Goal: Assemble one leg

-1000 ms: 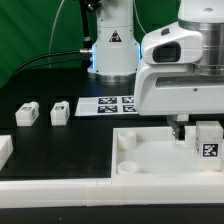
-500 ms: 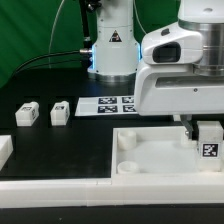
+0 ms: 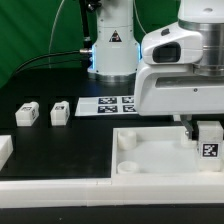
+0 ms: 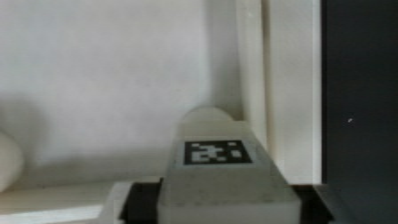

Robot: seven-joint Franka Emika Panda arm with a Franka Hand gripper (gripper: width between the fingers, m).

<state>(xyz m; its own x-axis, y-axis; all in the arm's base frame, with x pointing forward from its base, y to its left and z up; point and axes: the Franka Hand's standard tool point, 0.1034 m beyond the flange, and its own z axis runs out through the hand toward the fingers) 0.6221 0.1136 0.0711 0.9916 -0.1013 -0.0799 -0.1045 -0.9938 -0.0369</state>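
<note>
A white leg [image 3: 208, 145] with a black-and-white tag stands upright in the large white square tray piece [image 3: 150, 150], near the corner at the exterior view's right. My gripper [image 3: 198, 127] is shut on this leg from above; the leg's top shows below its body. In the wrist view the leg [image 4: 221, 160] fills the space between the dark fingers [image 4: 141, 200], tag facing the camera, with the tray's raised rim [image 4: 285, 90] beside it. Two more legs [image 3: 27, 114] [image 3: 60, 112] lie on the black table at the exterior view's left.
The marker board [image 3: 110, 104] lies on the table behind the tray. Another white part [image 3: 4, 150] sits at the exterior view's left edge. A white wall [image 3: 60, 200] runs along the front. The robot base [image 3: 112, 50] stands at the back.
The gripper closed on the leg half a second ago; nothing has moved in the last half second.
</note>
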